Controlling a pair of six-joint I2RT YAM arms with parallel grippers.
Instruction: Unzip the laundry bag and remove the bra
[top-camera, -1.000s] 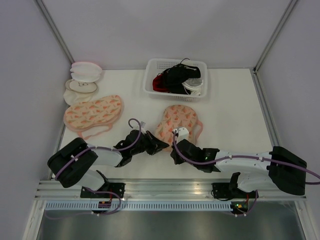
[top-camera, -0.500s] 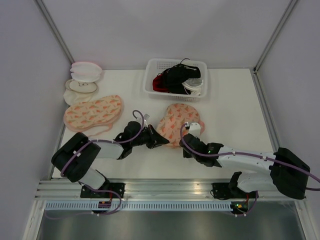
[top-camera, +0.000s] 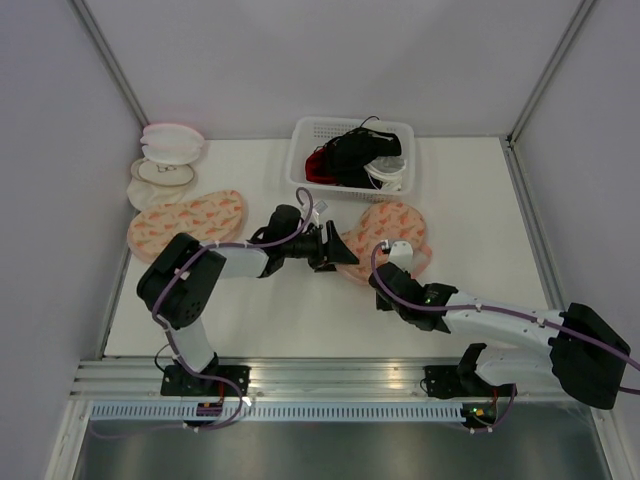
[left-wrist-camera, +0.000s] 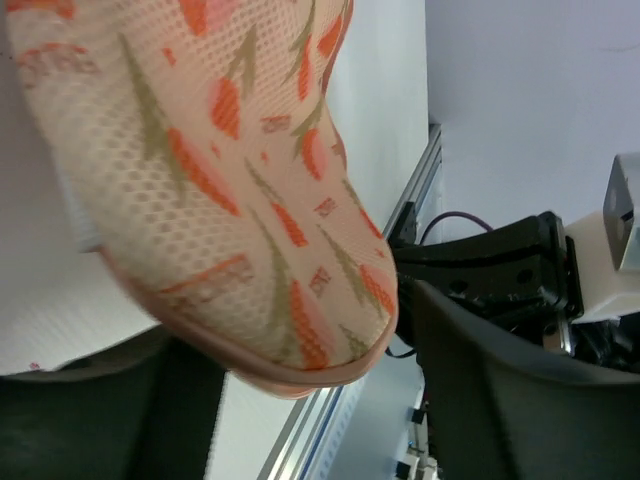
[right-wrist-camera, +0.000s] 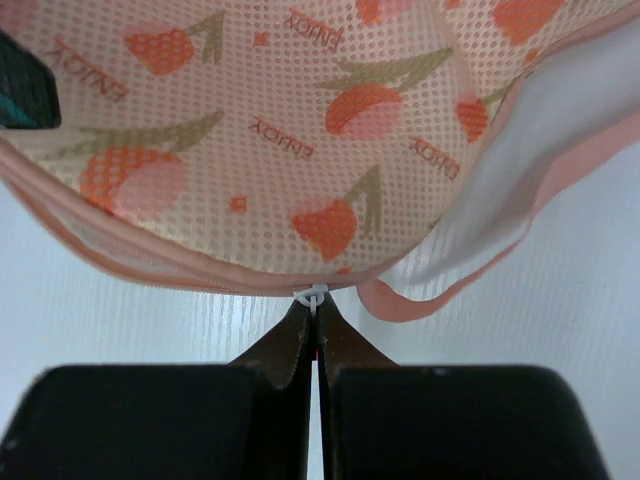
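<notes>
Got the right gripper (right-wrist-camera: 315, 335) pinched tight on the tiny white zipper pull (right-wrist-camera: 314, 295) at the laundry bag (right-wrist-camera: 300, 130) rim. Got the left gripper (left-wrist-camera: 300, 400) spread open either side of the opposite edge. Seeing peach mesh, orange carrot print, pink piping, white lining peeking out. Sits mid-table, just in front of a white slotted basket (top-camera: 300, 165). Counting two of these: second carrot bag (top-camera: 188, 224) over left, plus two round white-pink cases (top-camera: 172, 140).
</notes>
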